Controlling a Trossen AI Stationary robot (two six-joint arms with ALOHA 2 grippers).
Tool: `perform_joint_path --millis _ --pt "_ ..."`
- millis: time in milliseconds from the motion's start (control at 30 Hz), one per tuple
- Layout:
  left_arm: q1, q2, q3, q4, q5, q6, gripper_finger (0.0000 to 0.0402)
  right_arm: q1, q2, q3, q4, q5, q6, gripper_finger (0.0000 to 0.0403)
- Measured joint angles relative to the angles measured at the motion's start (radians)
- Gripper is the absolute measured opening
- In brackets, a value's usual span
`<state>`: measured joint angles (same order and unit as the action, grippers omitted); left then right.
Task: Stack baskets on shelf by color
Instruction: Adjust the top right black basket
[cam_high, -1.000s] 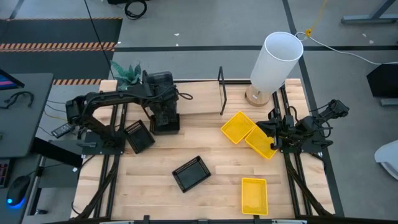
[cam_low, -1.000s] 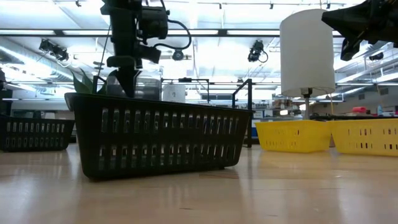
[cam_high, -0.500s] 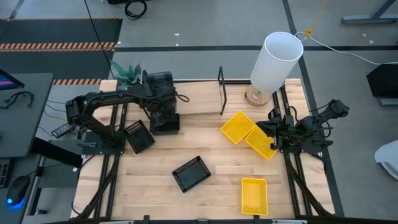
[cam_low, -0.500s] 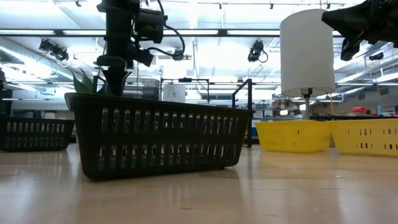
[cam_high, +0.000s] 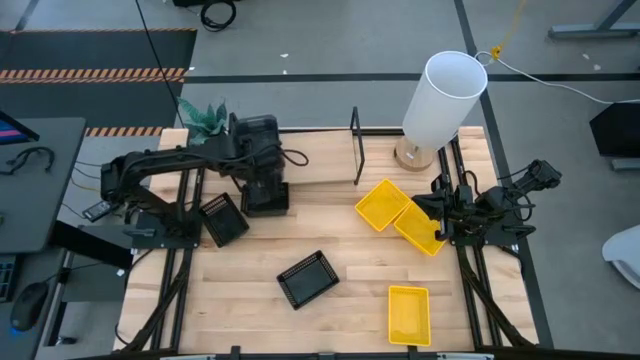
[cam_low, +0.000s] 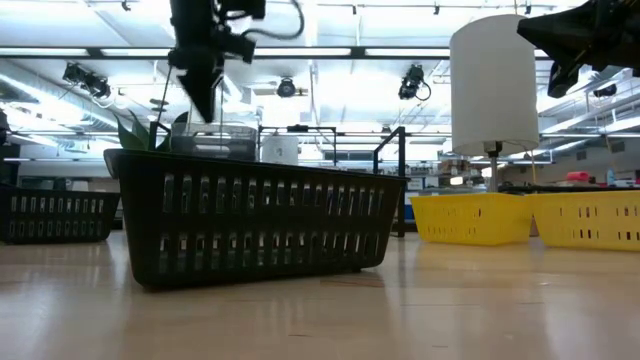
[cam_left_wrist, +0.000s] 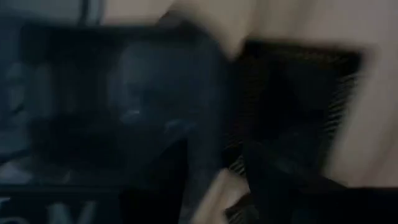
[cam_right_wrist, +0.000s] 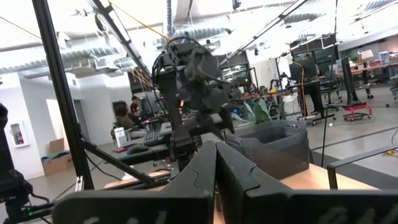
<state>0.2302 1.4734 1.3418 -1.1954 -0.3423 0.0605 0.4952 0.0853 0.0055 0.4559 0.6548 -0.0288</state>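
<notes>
overhead, left claw (cam_high: 262, 186) hangs seemingly released above grey baskets (cam_high: 266, 196); right claw (cam_high: 440, 205) clenched.

Grey floor (cam_high: 330, 40), striped hazard tape (cam_high: 95, 73), ceiling strip lights (cam_low: 330, 52)

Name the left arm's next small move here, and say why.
Probably swing the left gripper toward the black basket beside it and descend. It hangs above the grey basket stack on the shelf, holding nothing, and two black baskets lie unstacked on the table.

White cylinder (cam_high: 446, 97), green plant (cam_high: 203, 116), wooden tabletop (cam_high: 340, 320), seated people (cam_right_wrist: 124, 116)
</notes>
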Motion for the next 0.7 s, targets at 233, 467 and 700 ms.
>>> perform_joint_path --millis 233,467,700 --pt "-0.092 0.022 -0.031 0.032 0.171 -0.083 0.0147 0.000 0.000 0.000 0.000 -0.001 0.000 0.0016" --pt "-0.116 0.032 -0.162 0.099 0.224 -0.121 0.0123 0.000 0.000 0.000 -0.001 -0.001 0.000 0.0016" --pt "-0.111 0.032 -0.279 0.260 0.297 -0.128 0.0127 0.000 0.000 0.000 -0.001 -0.001 0.000 0.0016"
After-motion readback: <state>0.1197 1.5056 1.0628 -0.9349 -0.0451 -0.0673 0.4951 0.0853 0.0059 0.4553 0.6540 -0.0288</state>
